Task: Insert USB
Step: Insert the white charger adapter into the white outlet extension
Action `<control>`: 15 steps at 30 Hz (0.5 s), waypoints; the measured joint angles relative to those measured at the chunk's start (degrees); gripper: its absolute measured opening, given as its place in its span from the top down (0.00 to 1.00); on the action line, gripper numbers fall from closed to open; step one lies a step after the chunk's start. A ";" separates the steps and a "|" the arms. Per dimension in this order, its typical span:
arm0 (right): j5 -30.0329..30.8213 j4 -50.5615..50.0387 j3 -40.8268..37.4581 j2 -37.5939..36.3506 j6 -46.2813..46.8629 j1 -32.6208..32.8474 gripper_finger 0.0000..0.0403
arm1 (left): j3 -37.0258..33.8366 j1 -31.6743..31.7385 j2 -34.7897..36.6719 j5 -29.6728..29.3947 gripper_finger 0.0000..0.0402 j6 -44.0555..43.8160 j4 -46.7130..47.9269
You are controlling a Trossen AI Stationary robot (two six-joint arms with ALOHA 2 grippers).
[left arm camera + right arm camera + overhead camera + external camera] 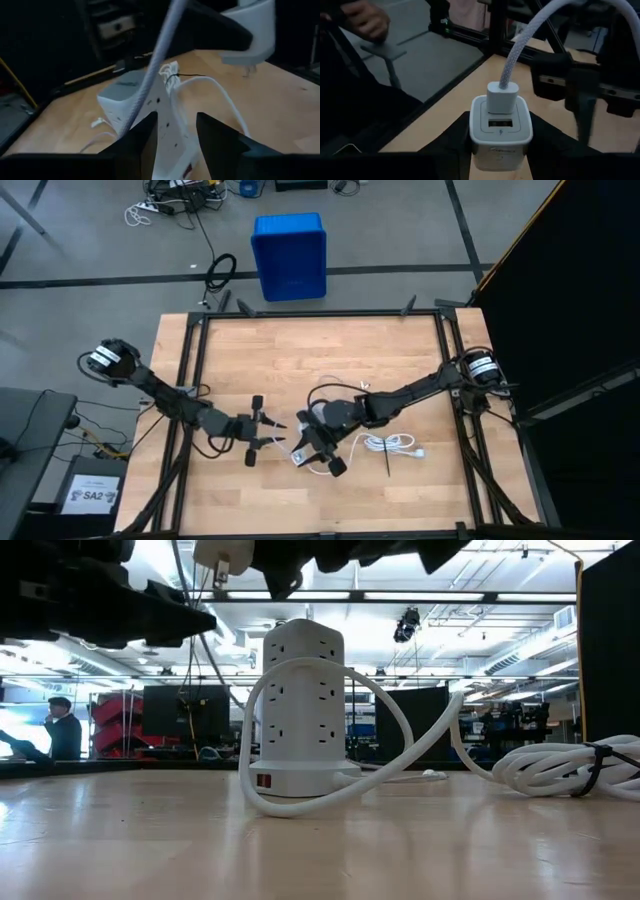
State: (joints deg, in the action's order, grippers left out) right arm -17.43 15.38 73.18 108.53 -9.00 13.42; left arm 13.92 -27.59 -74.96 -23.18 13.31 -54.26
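My right gripper is shut on a small white charger block, high above the table; the block also shows in the low view and in the left wrist view. The USB, a thin braided whitish cable, sits with its white plug in the block's upper port. My left gripper is open just left of the right one. The cable runs down past one of its fingers. Below stands a white power-strip tower, base on the table. My right gripper pinches the charger block by its two side faces, one finger on each. The fingers come slanting from above. The block is lifted clear, port face up toward the wrist, prongs pointing down. Whether my left gripper touches the cable, I cannot tell.
The tower's thick white cord loops around it and ends in a bundle with a black tie near the table's right side. A blue bin stands beyond the far edge. A person is in the room behind.
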 joint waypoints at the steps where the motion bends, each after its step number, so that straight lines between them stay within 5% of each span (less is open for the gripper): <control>1: -0.97 0.19 -0.01 0.00 0.83 -0.51 0.73 | 0.28 0.08 -0.02 0.09 0.68 0.55 0.00; 15: -13.89 -0.91 0.00 0.01 12.09 -5.62 0.72 | 6.34 0.23 -0.02 3.48 0.50 8.89 1.08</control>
State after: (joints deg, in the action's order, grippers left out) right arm -31.31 14.47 73.18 108.54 3.10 7.79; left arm 20.27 -27.35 -74.98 -19.70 22.20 -53.18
